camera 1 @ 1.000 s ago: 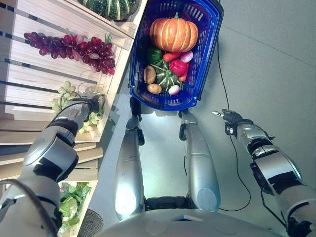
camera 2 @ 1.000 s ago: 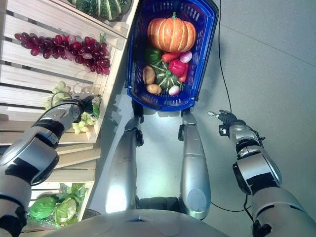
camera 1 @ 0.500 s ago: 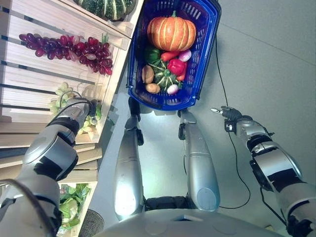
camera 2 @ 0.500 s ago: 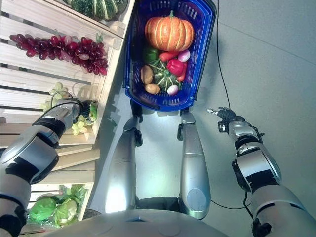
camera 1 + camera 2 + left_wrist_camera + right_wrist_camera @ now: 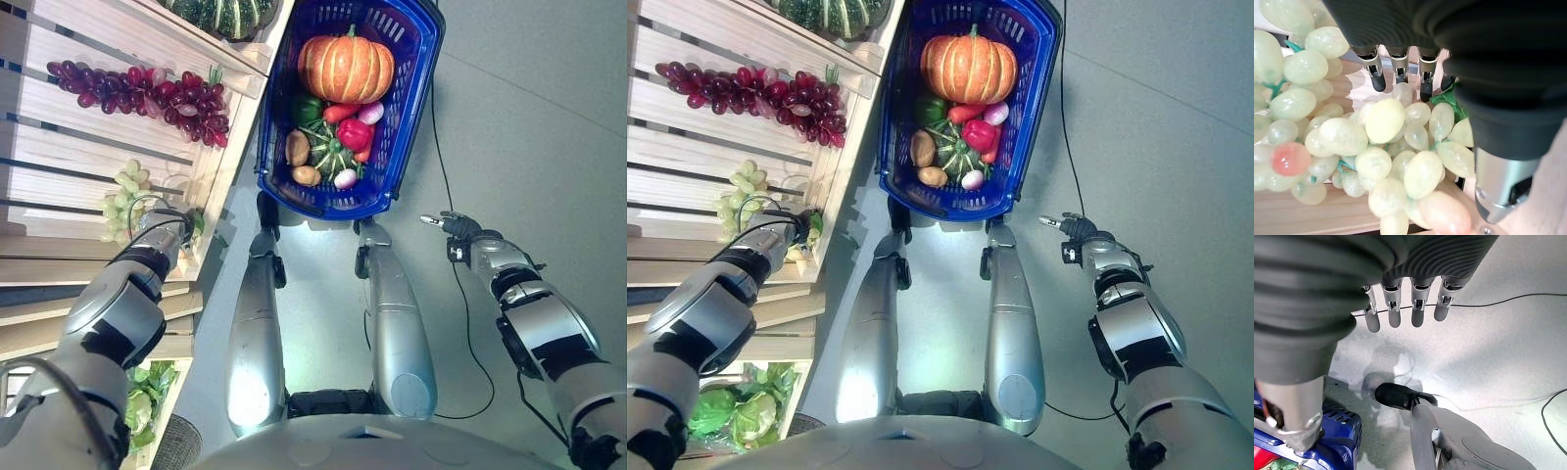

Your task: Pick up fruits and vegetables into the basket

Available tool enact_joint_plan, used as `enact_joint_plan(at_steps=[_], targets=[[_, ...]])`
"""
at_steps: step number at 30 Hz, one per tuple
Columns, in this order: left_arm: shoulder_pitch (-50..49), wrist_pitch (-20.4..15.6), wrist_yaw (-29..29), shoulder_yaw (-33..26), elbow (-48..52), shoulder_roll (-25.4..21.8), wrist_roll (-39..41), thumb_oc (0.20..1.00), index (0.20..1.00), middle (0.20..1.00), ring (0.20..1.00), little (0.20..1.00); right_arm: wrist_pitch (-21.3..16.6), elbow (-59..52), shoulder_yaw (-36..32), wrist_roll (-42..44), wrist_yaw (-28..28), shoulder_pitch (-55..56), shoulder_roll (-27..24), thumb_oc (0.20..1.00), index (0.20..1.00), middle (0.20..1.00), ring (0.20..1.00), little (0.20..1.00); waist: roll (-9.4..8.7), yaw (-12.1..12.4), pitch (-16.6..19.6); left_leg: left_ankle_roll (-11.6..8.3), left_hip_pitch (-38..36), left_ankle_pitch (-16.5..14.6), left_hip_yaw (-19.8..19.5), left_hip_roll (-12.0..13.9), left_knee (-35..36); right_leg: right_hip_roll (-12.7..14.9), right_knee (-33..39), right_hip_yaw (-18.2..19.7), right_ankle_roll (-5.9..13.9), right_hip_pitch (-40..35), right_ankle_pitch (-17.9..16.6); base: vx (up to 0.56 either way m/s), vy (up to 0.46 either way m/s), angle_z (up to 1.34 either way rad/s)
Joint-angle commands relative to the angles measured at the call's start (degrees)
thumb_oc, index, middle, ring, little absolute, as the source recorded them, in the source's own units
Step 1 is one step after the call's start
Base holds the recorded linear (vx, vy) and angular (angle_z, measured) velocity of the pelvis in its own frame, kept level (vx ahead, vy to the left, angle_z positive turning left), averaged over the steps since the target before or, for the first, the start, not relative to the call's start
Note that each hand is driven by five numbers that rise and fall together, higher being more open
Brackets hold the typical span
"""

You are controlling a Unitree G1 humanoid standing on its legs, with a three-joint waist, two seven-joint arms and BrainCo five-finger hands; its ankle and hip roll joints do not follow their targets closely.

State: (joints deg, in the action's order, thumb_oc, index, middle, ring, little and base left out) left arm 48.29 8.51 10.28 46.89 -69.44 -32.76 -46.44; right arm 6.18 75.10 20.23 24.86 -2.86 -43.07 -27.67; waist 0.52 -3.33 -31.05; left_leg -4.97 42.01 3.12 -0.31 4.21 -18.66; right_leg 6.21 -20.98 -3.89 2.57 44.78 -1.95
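A bunch of green grapes point(image 5: 122, 191) lies on a slatted wooden shelf point(image 5: 59, 147) at my left. My left hand point(image 5: 168, 233) sits at the bunch's near edge. In the left wrist view the grapes point(image 5: 1386, 147) lie in front of the palm, between the straight fingers point(image 5: 1425, 83) and the thumb point(image 5: 1501, 196), which do not close on them. The blue basket point(image 5: 416, 88) stands on the floor ahead and holds an orange pumpkin point(image 5: 345, 67), a small green squash, peppers, potatoes and radishes. My right hand point(image 5: 453, 225) hangs open over the grey floor, right of the basket.
Red grapes point(image 5: 147, 93) lie on the shelf above the green ones. A striped dark green squash point(image 5: 220, 12) sits higher still. Green cabbages point(image 5: 735, 411) fill a low shelf near my left side. The shelf's edge runs close beside the basket.
My left hand has drawn back along the shelf towards me, uncovering more of the green grapes. The right hand has stayed in place.
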Motion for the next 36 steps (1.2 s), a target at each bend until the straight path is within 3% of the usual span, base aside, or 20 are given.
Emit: enact_joint_plan(at_steps=[1,7,17,18,19,36], targets=[[-7.6,3.7,6.2,-2.5,-8.3,-1.1,-7.9,1.000,1.000,1.000,1.000,1.000,0.2,0.9,0.8,1.8,0.2,3.8,-1.4,1.000,1.000,1.000,1.000,1.000,-1.33,1.7,1.3,1.76,2.4,-1.6,1.6,-3.0,-1.3,-3.3,-1.7,-4.3,-1.14,-2.2,5.0,0.00,0.000,0.00],[-8.7,4.0,9.8,-1.4,-8.8,-1.1,-13.5,1.000,1.000,1.000,1.000,1.000,0.3,0.5,1.3,2.4,0.8,4.0,-1.0,1.000,1.000,1.000,1.000,1.000,-1.60,1.6,1.3,1.84,2.6,-1.7,1.7,-2.9,-1.4,-3.4,-1.9,-4.3,-1.18,-1.9,5.1,0.00,0.000,0.00],[-9.4,3.6,13.5,0.2,-8.7,-0.4,-15.5,1.000,1.000,1.000,1.000,1.000,0.5,0.0,1.3,2.7,0.8,3.8,-0.7,1.000,1.000,1.000,1.000,1.000,-1.72,1.7,1.3,1.91,3.0,-2.1,1.5,-3.0,-1.8,-3.3,-2.2,-4.4,-1.07,-1.4,5.2,0.00,0.000,0.00],[-9.4,3.3,13.0,0.2,-8.6,-0.5,-15.2,0.404,0.404,0.404,0.404,0.404,0.6,-0.2,1.3,2.7,0.9,3.8,-0.7,1.000,1.000,1.000,1.000,1.000,-1.73,1.7,1.3,1.89,3.0,-2.1,1.5,-3.0,-1.7,-3.3,-2.1,-4.4,-1.06,-1.5,5.2,0.00,0.000,0.00],[-9.4,3.1,12.0,0.5,-8.5,-0.5,-14.2,0.200,0.200,0.200,0.200,0.200,0.7,-0.3,1.3,2.7,0.9,3.8,-0.7,1.000,1.000,1.000,1.000,1.000,-1.79,1.6,1.3,1.87,3.0,-2.1,1.6,-2.9,-1.8,-3.3,-2.1,-4.4,-1.04,-1.6,5.2,0.00,0.000,0.00],[-7.8,1.3,12.4,1.2,-6.8,-0.3,-5.0,0.200,0.200,0.200,0.200,0.200,0.5,0.1,1.0,2.7,1.2,3.8,-0.4,1.000,1.000,1.000,1.000,1.000,-1.66,1.6,1.3,1.87,2.6,-1.9,1.7,-3.3,-1.0,-3.5,-1.2,-4.4,-0.95,-1.8,4.7,0.00,0.000,0.00]])
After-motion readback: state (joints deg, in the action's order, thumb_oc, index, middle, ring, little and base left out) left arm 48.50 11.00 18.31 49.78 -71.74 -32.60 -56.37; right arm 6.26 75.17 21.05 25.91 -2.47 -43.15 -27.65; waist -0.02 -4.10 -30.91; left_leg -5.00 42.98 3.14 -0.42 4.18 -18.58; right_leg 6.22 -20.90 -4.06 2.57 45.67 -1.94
